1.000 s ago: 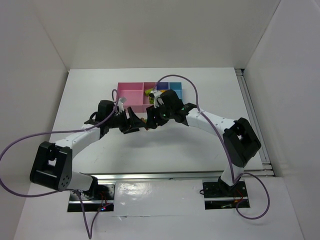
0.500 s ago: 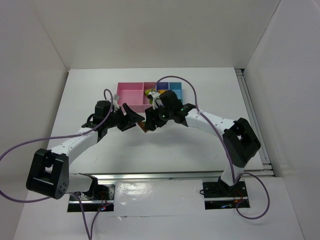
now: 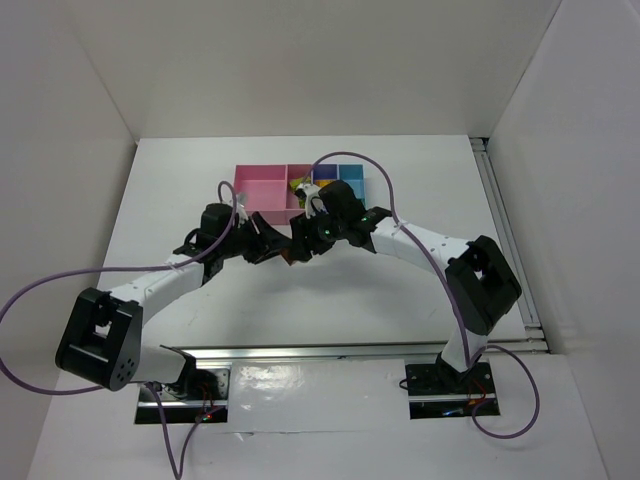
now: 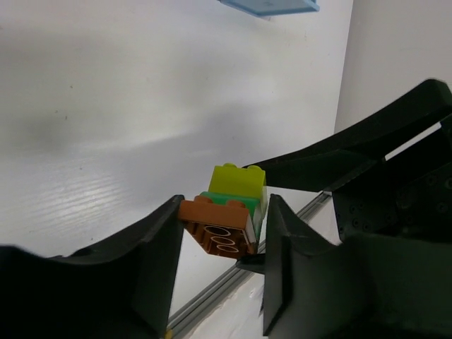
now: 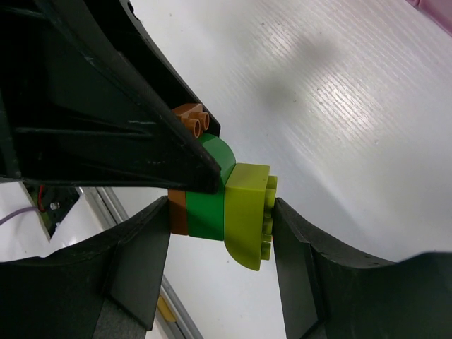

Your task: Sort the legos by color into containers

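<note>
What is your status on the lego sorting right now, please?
Left pincer and right pincer both shut on one brick stack, brown-green-lime, held aloft. Bins just beyond. No obstruction seen.

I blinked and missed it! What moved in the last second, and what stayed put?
The left gripper, which had drawn back a little toward the left, swung in again to the right gripper. Both now pinch the brick stack of red-brown, green and yellow-green. The right gripper and the pink and blue bins stayed put.
</note>
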{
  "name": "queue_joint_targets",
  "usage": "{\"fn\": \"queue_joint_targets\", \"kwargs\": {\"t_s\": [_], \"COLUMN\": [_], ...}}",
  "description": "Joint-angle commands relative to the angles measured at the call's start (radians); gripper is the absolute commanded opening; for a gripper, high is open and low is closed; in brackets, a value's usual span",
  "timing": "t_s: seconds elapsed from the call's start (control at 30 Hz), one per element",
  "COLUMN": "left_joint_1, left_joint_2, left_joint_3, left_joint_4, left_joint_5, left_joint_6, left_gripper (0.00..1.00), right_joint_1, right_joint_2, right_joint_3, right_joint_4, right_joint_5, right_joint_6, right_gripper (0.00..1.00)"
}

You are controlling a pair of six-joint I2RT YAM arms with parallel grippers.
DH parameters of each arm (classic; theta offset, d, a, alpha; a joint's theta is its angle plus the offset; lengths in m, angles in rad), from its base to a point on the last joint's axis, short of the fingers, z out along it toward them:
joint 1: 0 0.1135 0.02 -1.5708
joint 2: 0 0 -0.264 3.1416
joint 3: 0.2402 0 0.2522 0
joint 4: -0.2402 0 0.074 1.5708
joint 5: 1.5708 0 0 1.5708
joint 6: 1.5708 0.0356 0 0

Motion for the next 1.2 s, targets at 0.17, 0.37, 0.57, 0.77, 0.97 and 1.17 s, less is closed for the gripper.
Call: {"fn": "queue_joint_targets", "kwargs": {"t_s": [0.17,0.37,0.57,0.77,0.97,1.17], "left_joint_1": [0.015,0.064,0.162,0.225,0.234,0.234], "left_joint_2": [0.003,0.043,0.134,0.229,0.22,0.2], "left_joint_3": [0.066,0.162,0.227,0.25,0.25,0.25], "left_joint_4": [-0.024,-0.069,-0.055,0.057,0.108,0.144], "left_joint_5": [0.008,0.11,0.334,0.63,0.724,0.772], "left_joint_6": [0.04,0.119,0.195,0.207,0.198,0.196], "left_gripper": [0.15,0.0,0.0,0.0,0.0,0.0], "right_joint_1": [0.007,-0.003,-0.114,-0.175,-0.197,-0.197], "right_joint_2": [-0.041,-0.08,-0.155,-0.132,-0.072,-0.02], "right_joint_3": [0.052,0.09,0.027,0.017,-0.008,0.001], "right_joint_4": [0.038,-0.016,0.04,0.157,0.258,0.309], "right_joint_5": [-0.004,0.036,-0.121,-0.458,-0.557,-0.567], "right_joint_6": [0.019,-0.018,0.002,0.077,0.145,0.184], "right_gripper": [0.55,0.78,0.79,0.78,0.84,0.87]}}
